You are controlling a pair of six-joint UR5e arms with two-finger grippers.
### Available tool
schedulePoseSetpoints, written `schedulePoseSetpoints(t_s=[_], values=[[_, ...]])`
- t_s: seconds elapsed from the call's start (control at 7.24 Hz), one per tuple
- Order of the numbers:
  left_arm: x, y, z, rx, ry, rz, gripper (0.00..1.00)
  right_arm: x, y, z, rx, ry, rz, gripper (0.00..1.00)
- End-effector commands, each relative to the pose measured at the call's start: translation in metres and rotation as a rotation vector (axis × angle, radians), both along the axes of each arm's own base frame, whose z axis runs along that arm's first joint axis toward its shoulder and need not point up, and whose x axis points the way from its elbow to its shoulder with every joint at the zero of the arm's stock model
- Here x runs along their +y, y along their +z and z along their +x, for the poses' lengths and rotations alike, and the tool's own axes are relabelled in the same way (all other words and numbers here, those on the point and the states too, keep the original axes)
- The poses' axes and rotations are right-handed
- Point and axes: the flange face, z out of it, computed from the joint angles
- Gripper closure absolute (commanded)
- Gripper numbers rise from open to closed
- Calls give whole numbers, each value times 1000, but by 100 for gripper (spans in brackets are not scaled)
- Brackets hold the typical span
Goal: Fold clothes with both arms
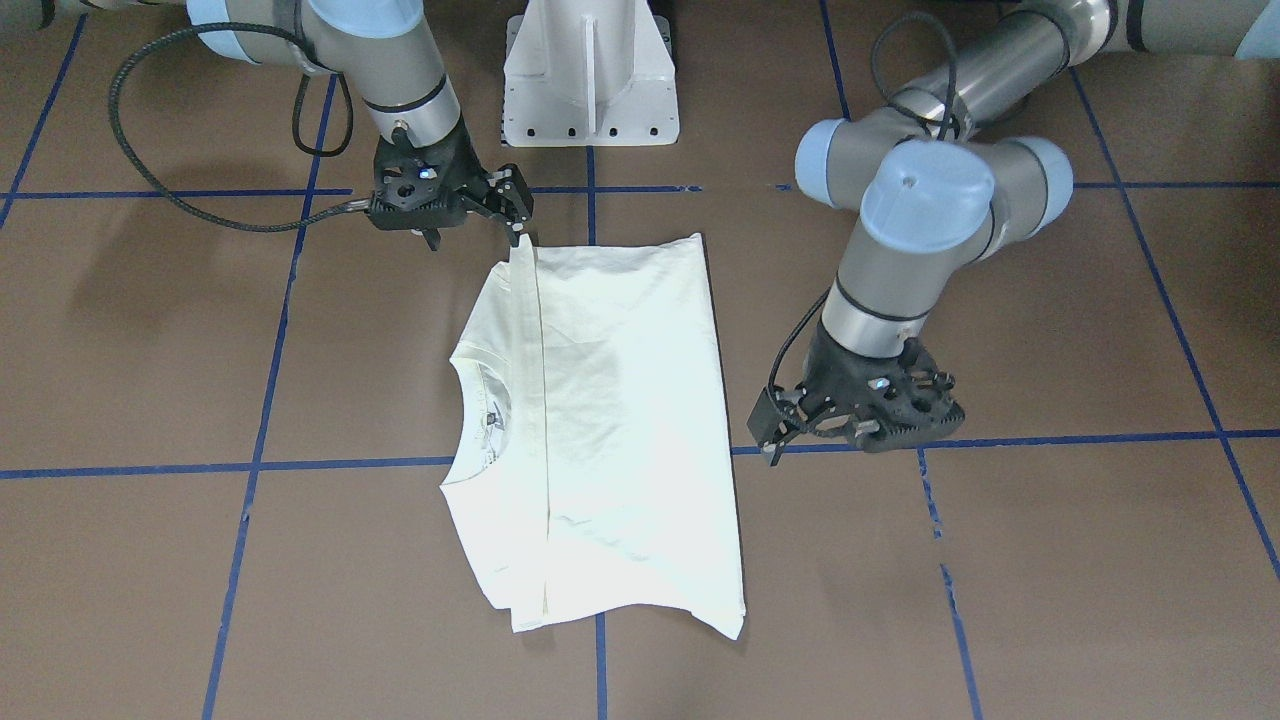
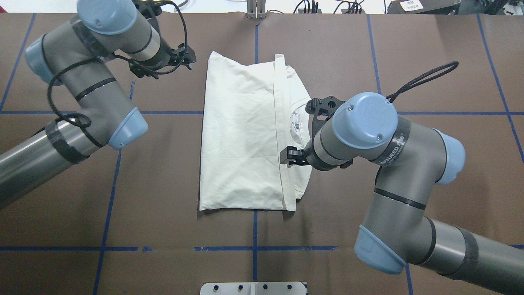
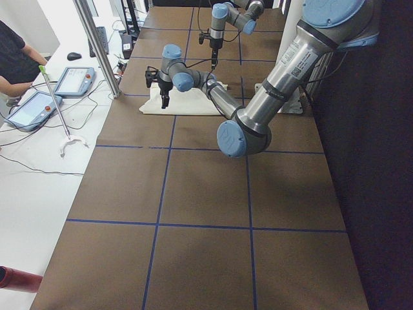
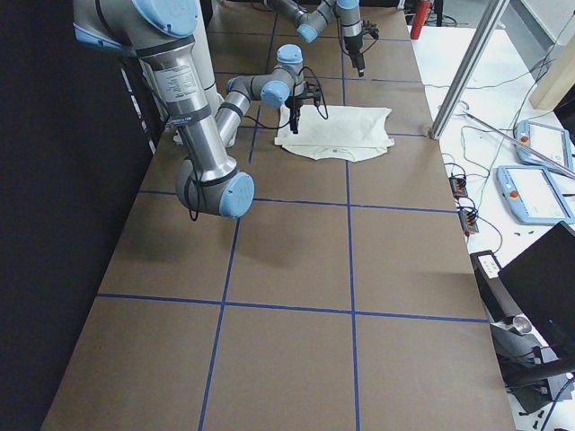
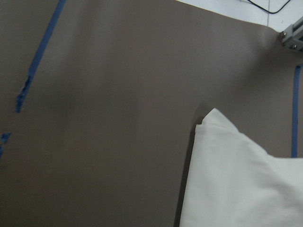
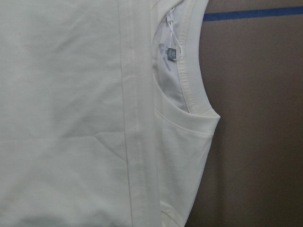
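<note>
One T-shirt (image 1: 620, 400), hem (image 1: 541, 400) folded to collar (image 1: 463, 392), further fold likely due; left gripper (image 1: 772, 445) spread, empty; right gripper (image 1: 518, 225) near collar, open, empty.

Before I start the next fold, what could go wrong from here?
1. The right gripper hangs near the collar of the T-shirt, above its folded-over strip; it is open and holds no cloth. If it catches cloth, moving off could pull that fold open.
2. The left gripper is over bare table beside the far corner, off the cloth; lifting from one side alone would likely skew the stack.
</note>
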Motion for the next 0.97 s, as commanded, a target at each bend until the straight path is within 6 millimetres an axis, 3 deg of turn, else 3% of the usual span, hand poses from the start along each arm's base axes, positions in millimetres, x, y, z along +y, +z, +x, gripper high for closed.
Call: schedulePoseSetpoints(t_s=[0.0,0.28,0.83], values=[[79,3,-31,9,61,16,0,1,12,-44,70,-71,29,0],[104,0,-48,-15,73,-11,0,-9,19,-85,128,-99,11,0],[110,1,-42,-18,86,-15,0,-6,40,-111,191,-145,4,0]])
